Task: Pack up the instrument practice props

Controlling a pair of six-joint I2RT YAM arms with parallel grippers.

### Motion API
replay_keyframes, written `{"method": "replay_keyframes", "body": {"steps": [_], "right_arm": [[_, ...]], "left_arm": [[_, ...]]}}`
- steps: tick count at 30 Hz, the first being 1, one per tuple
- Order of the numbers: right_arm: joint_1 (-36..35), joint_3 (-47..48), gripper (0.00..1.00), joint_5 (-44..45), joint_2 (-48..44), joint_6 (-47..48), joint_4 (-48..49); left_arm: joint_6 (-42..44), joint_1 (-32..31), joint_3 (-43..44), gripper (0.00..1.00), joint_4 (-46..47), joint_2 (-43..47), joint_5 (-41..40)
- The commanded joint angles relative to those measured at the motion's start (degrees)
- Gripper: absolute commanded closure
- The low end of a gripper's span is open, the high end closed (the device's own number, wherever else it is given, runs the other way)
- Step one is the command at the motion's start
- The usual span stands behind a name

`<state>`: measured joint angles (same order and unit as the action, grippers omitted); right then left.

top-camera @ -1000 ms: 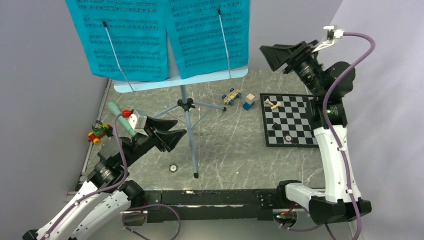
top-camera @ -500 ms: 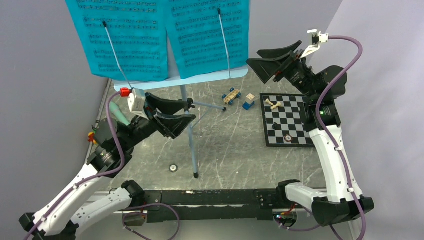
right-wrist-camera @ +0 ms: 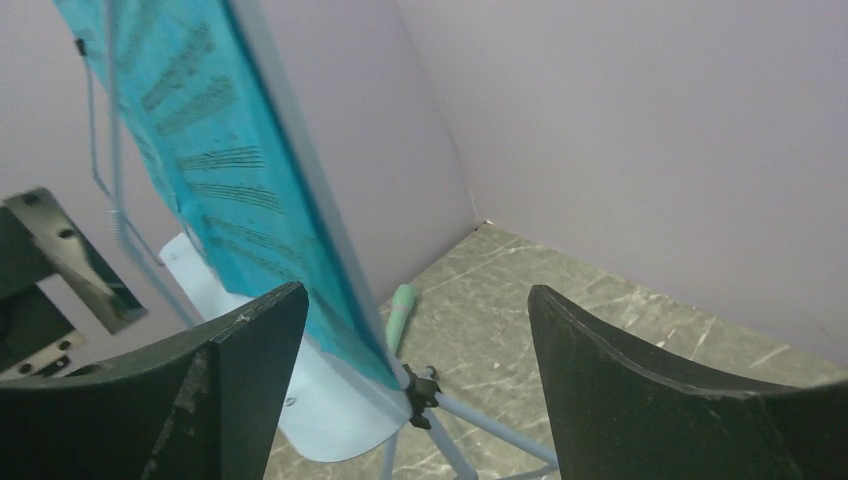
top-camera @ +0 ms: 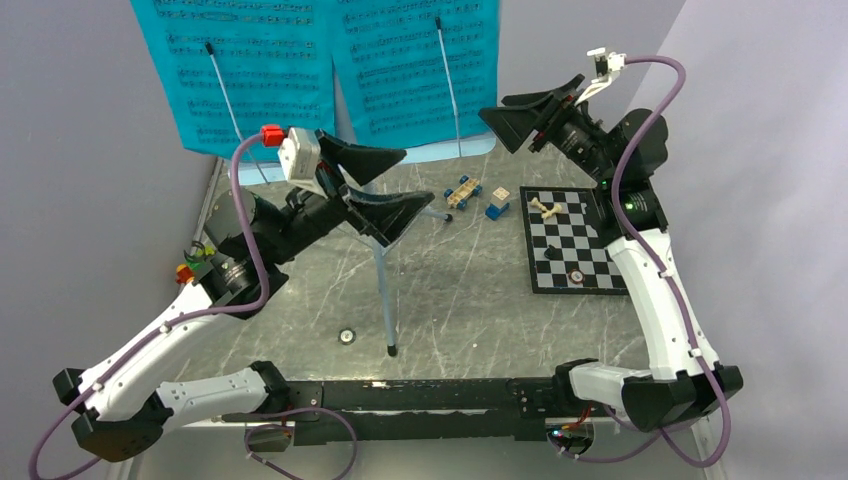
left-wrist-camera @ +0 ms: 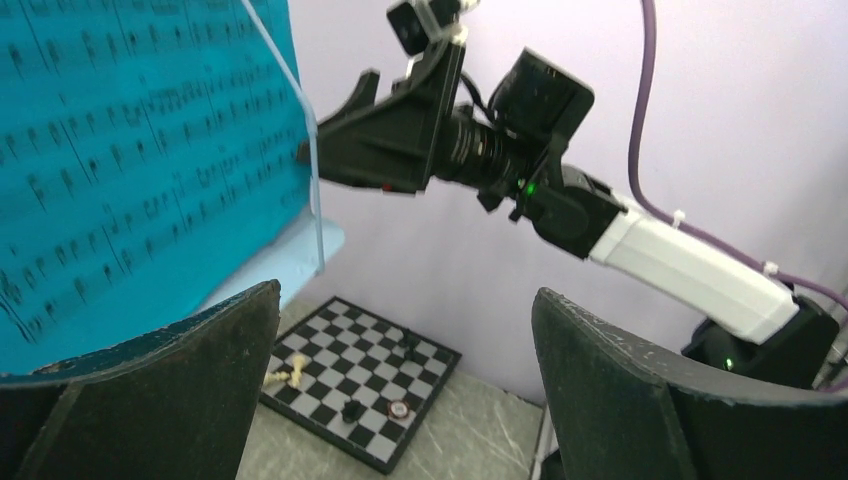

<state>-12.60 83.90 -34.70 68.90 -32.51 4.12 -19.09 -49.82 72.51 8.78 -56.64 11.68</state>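
Left gripper (top-camera: 402, 178) gapes empty beside the pale-blue tripod music stand (top-camera: 382, 290). Right gripper (top-camera: 492, 107) likewise parted, empty; near the turquoise printed music sheets (top-camera: 400, 70).

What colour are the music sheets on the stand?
The music sheets are turquoise with dark printed notes, clearest in the top external view.

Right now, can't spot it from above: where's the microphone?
Right wrist view only, lower centre: the microphone, just beyond the stand's tripod hub, beside the turquoise sheets' lower edge.
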Motion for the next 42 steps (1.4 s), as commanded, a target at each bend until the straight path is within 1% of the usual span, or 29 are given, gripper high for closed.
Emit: {"method": "replay_keyframes", "body": {"steps": [1,8,10,12,13,17,19,22,25,30,36,39,42], "right_arm": [[-0.3,2.9,0.16,0.9,1.1,1.3,0.3],[-0.4,2.6,0.24,0.0,2.1,-0.3,2.5],[-0.4,2.4,0.28,-0.2,2.1,-0.7,3.0],[-0.4,1.9,0.29,-0.2,1.8,-0.8,3.4],[-0.4,1.5,0.29,0.0,1.5,-0.8,3.9],[-0.4,2.1,0.20,-0.5,1.7,-1.3,4.3],[-0.5,3.0,0.20,-0.5,2.5,-1.4,4.0],[-0.5,3.5,0.25,-0.7,3.0,-1.4,3.6],[-0.5,3.1,0.31,-0.9,3.0,-1.8,4.1],[-0.5,2.9,0.45,-0.1,2.3,-1.5,3.2],[-0.4,1.3,0.54,0.7,0.7,-1.4,3.2],[-0.4,0.7,0.58,1.1,0.1,-1.3,3.0],[-0.4,0.0,0.59,1.3,-0.6,-1.7,3.2]], "left_arm": [[2.1,-0.5,5.6,0.01,3.0,-3.0,-3.8],[2.4,-0.5,14.2,0.01,3.3,-10.3,-5.1],[2.9,-0.5,15.9,0.01,3.8,-11.9,-5.5],[3.2,-0.5,17.3,0.01,4.3,-13.4,-5.6],[3.3,-0.5,18.2,0.01,4.3,-14.1,-5.7],[3.3,-0.5,21.2,0.01,3.5,-17.1,-6.9],[3.6,-0.6,22.6,0.01,2.8,-18.6,-7.8],[3.8,-0.5,23.8,0.01,2.8,-19.9,-8.6],[4.1,-0.5,25.0,0.01,2.9,-21.2,-9.4],[4.3,-0.5,26.6,0.09,3.9,-22.9,-9.7],[4.8,-0.4,27.2,0.21,6.1,-23.7,-10.5],[5.1,-0.3,28.1,0.31,6.7,-24.5,-10.1],[5.1,-0.1,29.6,0.43,7.1,-25.4,-9.7]]}}
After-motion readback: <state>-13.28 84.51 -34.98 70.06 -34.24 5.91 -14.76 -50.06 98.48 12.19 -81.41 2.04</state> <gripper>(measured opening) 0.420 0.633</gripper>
